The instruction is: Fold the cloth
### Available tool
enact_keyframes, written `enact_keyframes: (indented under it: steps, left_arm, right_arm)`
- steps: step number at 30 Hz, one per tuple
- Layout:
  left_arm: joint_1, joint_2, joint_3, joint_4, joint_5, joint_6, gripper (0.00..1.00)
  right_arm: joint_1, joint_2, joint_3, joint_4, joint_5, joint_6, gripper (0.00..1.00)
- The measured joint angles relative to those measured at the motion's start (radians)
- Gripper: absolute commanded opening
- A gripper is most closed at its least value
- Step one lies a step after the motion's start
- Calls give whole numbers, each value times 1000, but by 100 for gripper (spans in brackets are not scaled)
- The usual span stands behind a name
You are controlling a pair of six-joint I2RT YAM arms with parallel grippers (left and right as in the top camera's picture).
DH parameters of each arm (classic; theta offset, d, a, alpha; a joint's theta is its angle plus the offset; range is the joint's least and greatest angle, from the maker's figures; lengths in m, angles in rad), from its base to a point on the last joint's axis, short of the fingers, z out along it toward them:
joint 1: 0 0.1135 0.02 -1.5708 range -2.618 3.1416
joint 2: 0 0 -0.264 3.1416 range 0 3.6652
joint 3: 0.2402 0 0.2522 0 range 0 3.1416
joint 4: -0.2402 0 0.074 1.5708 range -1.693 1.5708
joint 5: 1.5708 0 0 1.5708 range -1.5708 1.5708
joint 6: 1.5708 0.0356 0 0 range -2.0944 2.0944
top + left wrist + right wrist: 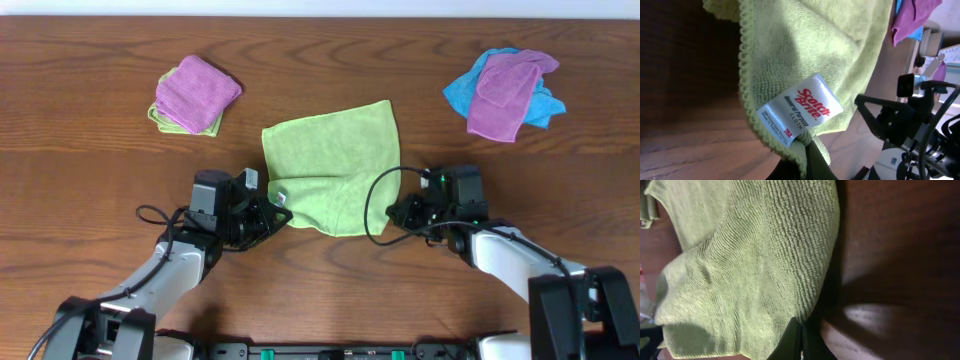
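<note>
- The cloth (335, 150) is a lime-green Scotch-Brite microfibre towel lying mid-counter (80, 200), between both arms. Its near edge is raised and wrinkled towards me.
- The left gripper (278, 216) is at the near-left corner. In the left wrist view its fingers look pinched closed on the hem just below the white tag (800, 111).
- The right gripper (393, 212) is at the near-right corner. In the right wrist view the cloth edge runs down into closed fingers, and I see no gap.
- Handling, my read: the cloth is very light, limp and has 0 stiffness, so it will drape and sag between the 2 pinch points. The looped pile is grippy, so slip risk is low.
- Best holds are the stitched hem at the corners, which is firmer than mid-panel. I'd keep both corners level and taut or the span will bunch.
- The purple cloth (198, 88) far left and the blue cloth (462, 92) far right lie well apart from the work area.
</note>
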Motion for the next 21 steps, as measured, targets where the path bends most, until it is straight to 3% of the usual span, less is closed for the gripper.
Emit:
enact_keyframes:
  steps: [8, 11, 12, 14, 16, 21]
  left_arm:
    - [31, -8, 2, -2, 2, 0, 6]
    - [56, -8, 2, -1, 6, 0, 6]
    - [61, -9, 2, -1, 6, 0, 6]
    - [76, -9, 2, -2, 6, 0, 6]
    - [86, -9, 2, -2, 7, 0, 6]
    - [92, -9, 2, -1, 7, 0, 6]
  right_arm:
    - [-32, -247, 0, -161, -3, -22, 2]
    - [-34, -359, 0, -226, -12, -30, 14]
    - [-35, -398, 0, -245, -16, -35, 31]
    - [-38, -461, 0, -279, -18, -36, 38]
    - [-39, -515, 1, -319, -15, -33, 53]
    - [-40, -559, 1, -469, 34, -48, 55]
